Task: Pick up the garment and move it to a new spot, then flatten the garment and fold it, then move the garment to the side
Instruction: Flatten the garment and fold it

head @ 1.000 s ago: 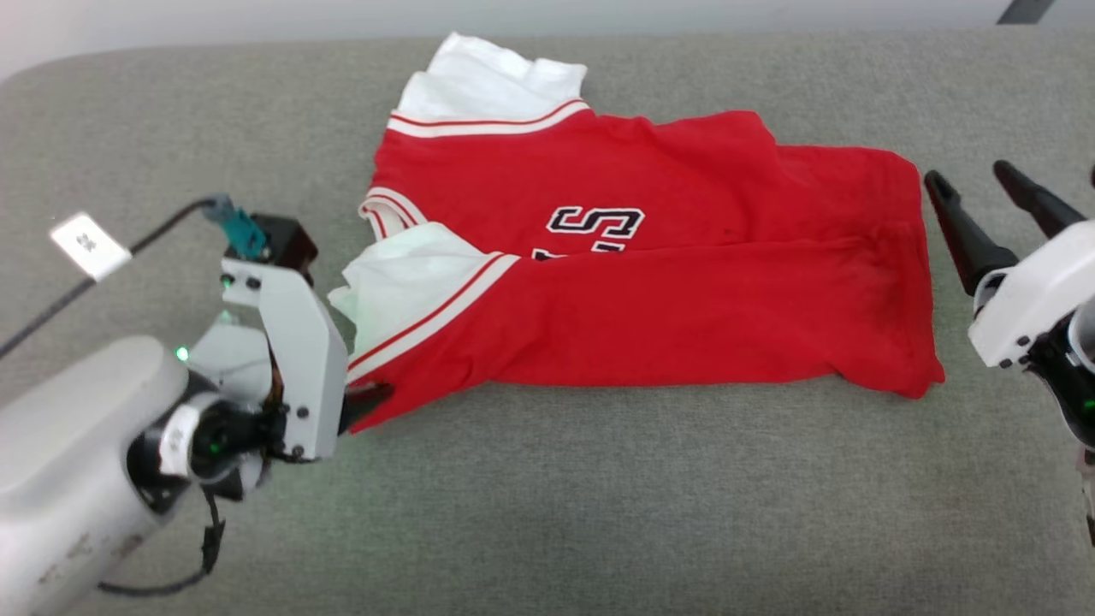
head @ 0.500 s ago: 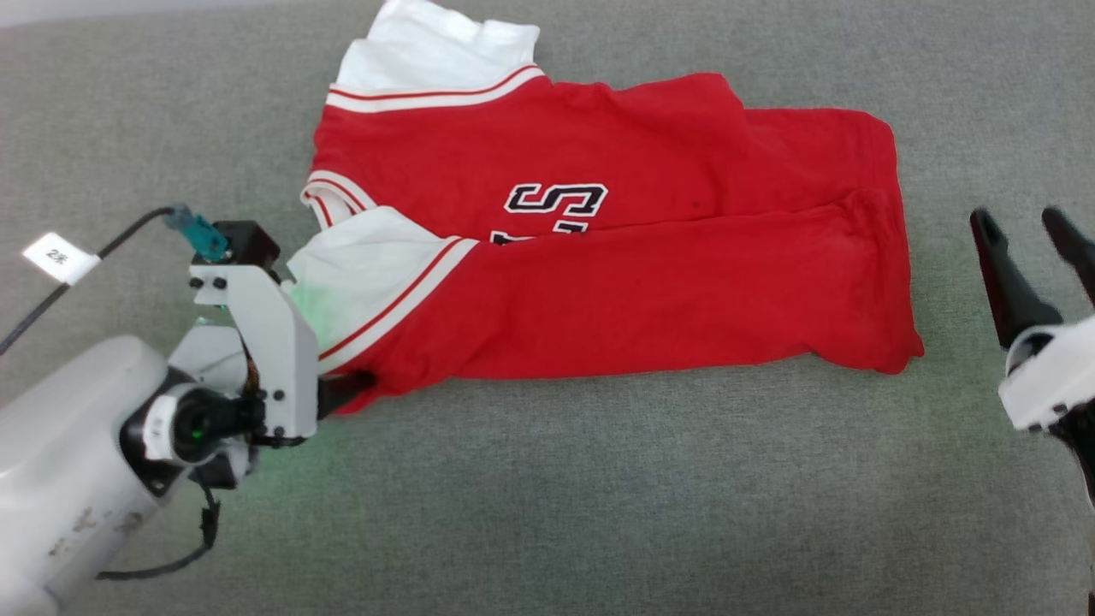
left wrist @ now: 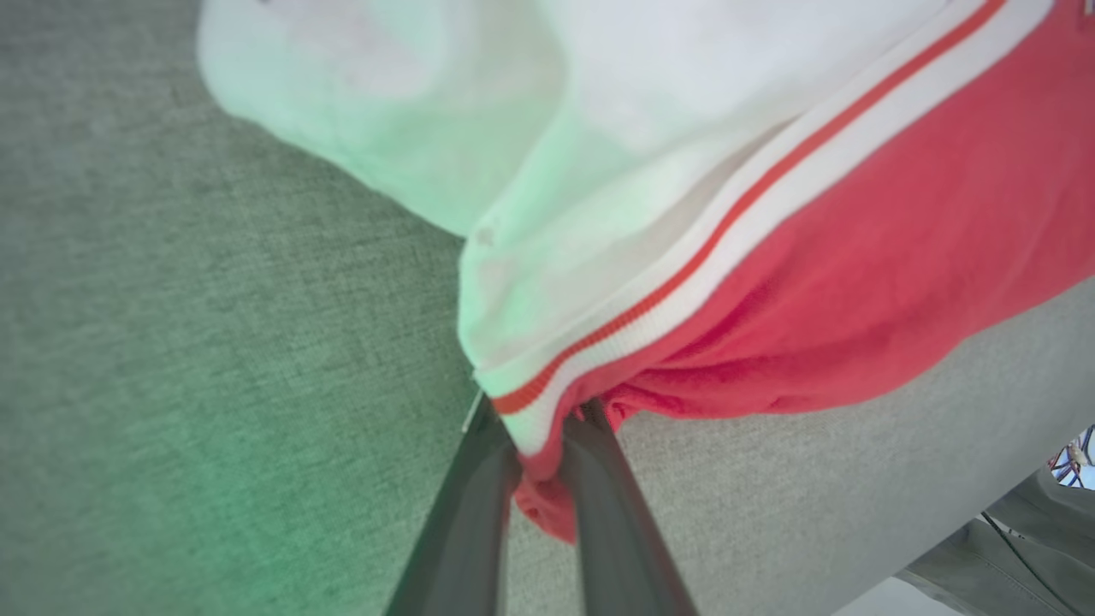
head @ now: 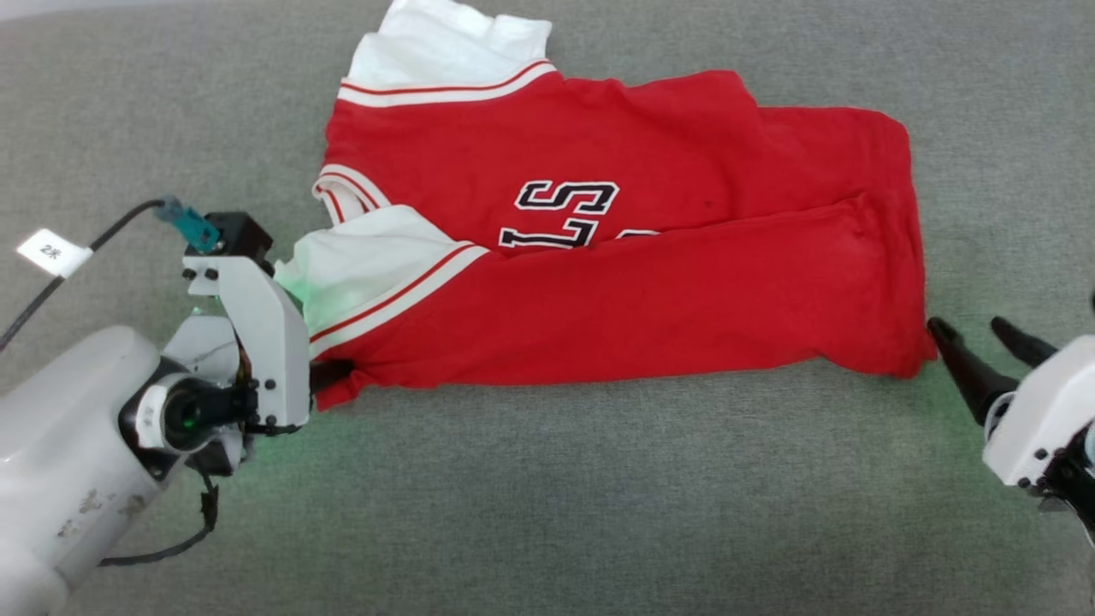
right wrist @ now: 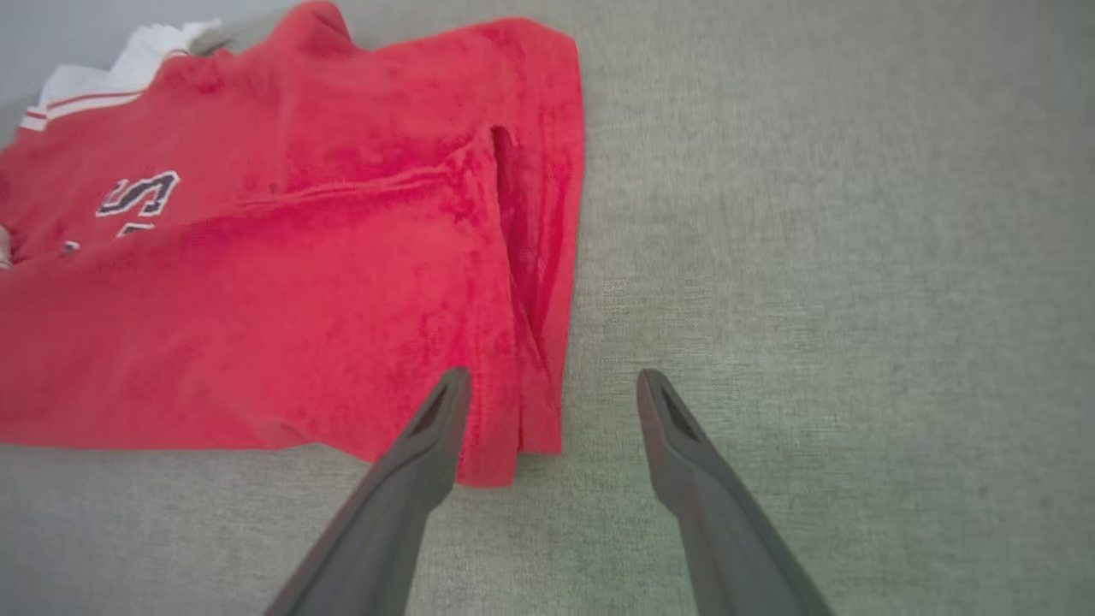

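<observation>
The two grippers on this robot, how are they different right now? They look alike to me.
The left gripper is shut, pinching the red shirt at its near-left corner; the right gripper is open and holds nothing. The left gripper's fingers have cloth between them; the right gripper's fingers stand apart beside the shirt's near-right corner. Both have two long dark fingers and sit low over the grey fabric surface.

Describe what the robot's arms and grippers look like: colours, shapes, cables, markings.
The left gripper and right gripper each have two long, dark, tapering fingers. The right's housing is white. The left arm is a rounded pale grey shell with scuff marks; a black cable with a teal connector and a white tag runs to its wrist.
</observation>
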